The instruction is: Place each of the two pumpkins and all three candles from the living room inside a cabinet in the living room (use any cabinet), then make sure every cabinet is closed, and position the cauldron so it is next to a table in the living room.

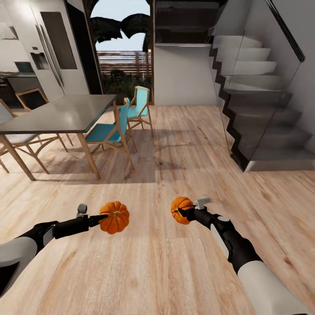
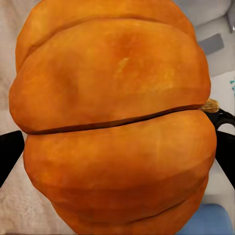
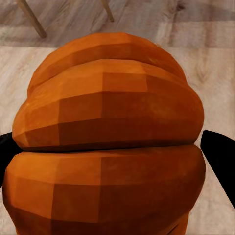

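I hold two orange ribbed pumpkins above the wood floor. One pumpkin sits in my left gripper, which is shut on it; close up, this pumpkin shows its tan stem at one side, between black fingers. The other pumpkin is in my right gripper, shut on it too, and that pumpkin sits between dark fingertips. Candles, cabinet and cauldron are out of view.
A grey dining table with wooden legs stands at the left, with blue-seated chairs around it. A staircase with a glass side rises at the right. A fridge and a garden doorway lie beyond.
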Motion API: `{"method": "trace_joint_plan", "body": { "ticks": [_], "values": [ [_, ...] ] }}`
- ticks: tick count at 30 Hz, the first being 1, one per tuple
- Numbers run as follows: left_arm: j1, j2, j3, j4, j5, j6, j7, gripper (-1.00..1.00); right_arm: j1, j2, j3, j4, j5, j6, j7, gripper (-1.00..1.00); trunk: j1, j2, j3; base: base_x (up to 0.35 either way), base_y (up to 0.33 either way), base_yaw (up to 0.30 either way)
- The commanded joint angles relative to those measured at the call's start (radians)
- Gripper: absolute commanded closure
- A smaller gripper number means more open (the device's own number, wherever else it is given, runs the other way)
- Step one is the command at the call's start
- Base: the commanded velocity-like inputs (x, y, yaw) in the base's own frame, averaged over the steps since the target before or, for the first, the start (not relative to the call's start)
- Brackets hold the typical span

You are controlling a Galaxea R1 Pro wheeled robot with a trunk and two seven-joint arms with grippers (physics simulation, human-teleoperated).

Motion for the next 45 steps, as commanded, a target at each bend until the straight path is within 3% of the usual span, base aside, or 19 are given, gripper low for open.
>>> {"method": "trace_joint_plan", "body": {
  "ticks": [1,29,34,36,39,41,42,45],
  "values": [
    [0.000,0.000,0.013,0.000,0.001,-0.001,0.001,1.00,0.000,0.000,0.000,0.000,-0.002,0.000,-0.001,1.00,0.000,0.000,0.000,0.000,0.000,0.289],
    [0.001,0.000,0.013,0.000,0.001,-0.002,0.021,1.00,0.000,0.001,0.000,0.001,-0.002,-0.003,-0.001,1.00,0.000,0.000,0.016,0.000,0.000,0.276],
    [0.018,0.026,0.008,0.000,-0.003,-0.004,0.022,1.00,0.000,0.000,-0.001,0.026,-0.003,-0.071,-0.001,1.00,0.000,0.000,0.021,0.000,0.000,0.255],
    [0.057,0.045,0.006,0.000,-0.005,-0.007,0.021,1.00,0.000,0.008,0.000,0.075,-0.003,-0.091,-0.001,1.00,0.000,0.000,0.023,0.000,0.000,0.255],
    [0.104,0.037,0.002,0.000,-0.009,-0.040,0.029,1.00,0.000,0.033,-0.001,0.178,-0.001,-0.113,-0.002,1.00,0.000,0.000,0.026,0.000,0.000,0.255],
    [0.128,0.031,-0.009,-0.007,-0.016,-0.081,0.075,1.00,0.000,0.039,-0.001,0.279,0.002,-0.170,-0.003,1.00,0.000,0.000,0.028,0.000,0.000,0.255],
    [0.156,0.028,-0.019,-0.018,-0.018,-0.104,0.141,1.00,0.000,0.042,-0.001,0.373,0.007,-0.228,-0.007,1.00,0.000,0.000,0.029,0.000,0.000,0.255],
    [0.202,0.027,-0.025,-0.022,-0.020,-0.114,0.221,1.00,0.000,0.042,-0.001,0.447,0.014,-0.260,-0.027,1.00,0.000,0.000,0.031,0.000,0.000,0.255]
  ]
}}
